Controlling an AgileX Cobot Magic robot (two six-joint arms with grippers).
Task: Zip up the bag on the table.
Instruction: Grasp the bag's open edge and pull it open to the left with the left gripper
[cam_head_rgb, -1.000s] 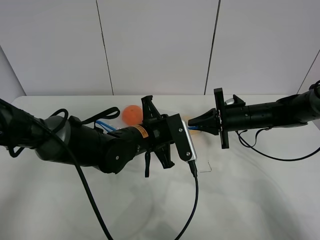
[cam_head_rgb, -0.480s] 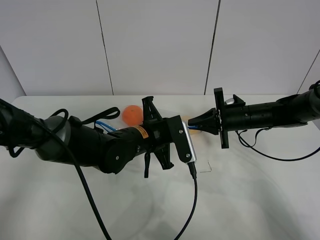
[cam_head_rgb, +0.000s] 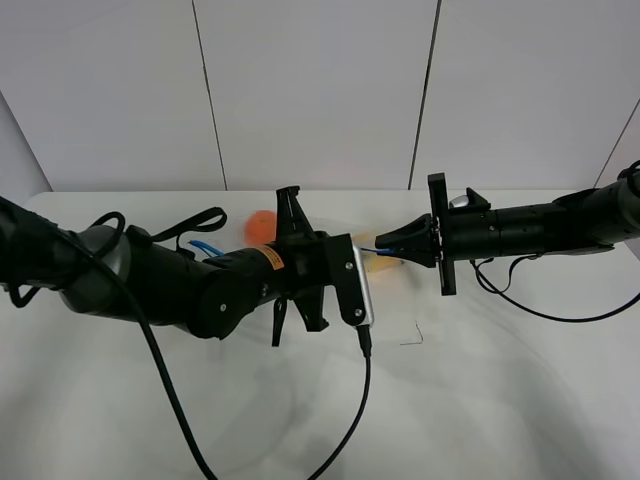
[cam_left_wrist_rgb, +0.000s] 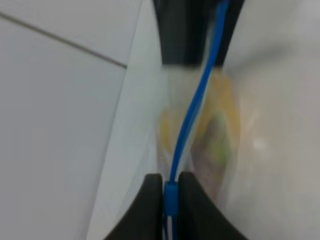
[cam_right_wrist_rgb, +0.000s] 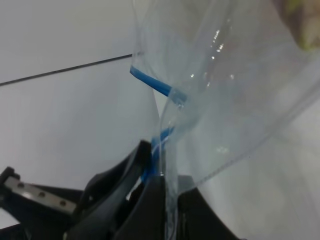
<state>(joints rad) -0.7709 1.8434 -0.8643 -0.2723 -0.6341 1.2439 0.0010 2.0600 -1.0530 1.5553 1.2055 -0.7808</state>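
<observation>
The bag (cam_right_wrist_rgb: 225, 90) hung between the two arms, above the far middle of the counter (cam_head_rgb: 480, 400). In the high view it was mostly hidden behind the left arm. The blue zipper strip (cam_left_wrist_rgb: 192, 107) was its long axis and ran in one nearly straight line from the left gripper (cam_left_wrist_rgb: 171, 187) to the right gripper (cam_right_wrist_rgb: 161, 182), so it lay across the counter from left to right.

The left gripper was closed on the strip, with a thicker blue piece, probably the slider, between its fingertips. The right gripper was closed on the opposite end of the strip, at the corner of the bag, and held the plastic stretched.

The coming move, I think, had to follow this line exactly. The left gripper should travel along the strip while the right one anchored the end. I could not tell which part of the strip was already sealed.

An orange (cam_head_rgb: 260, 225) showed behind the left arm and a yellow fruit (cam_head_rgb: 385, 265) just below the right gripper, both seemingly inside the bag. Their weight could pull the strip out of line. The camera cable (cam_head_rgb: 365, 400) hung down clear of the bag.
</observation>
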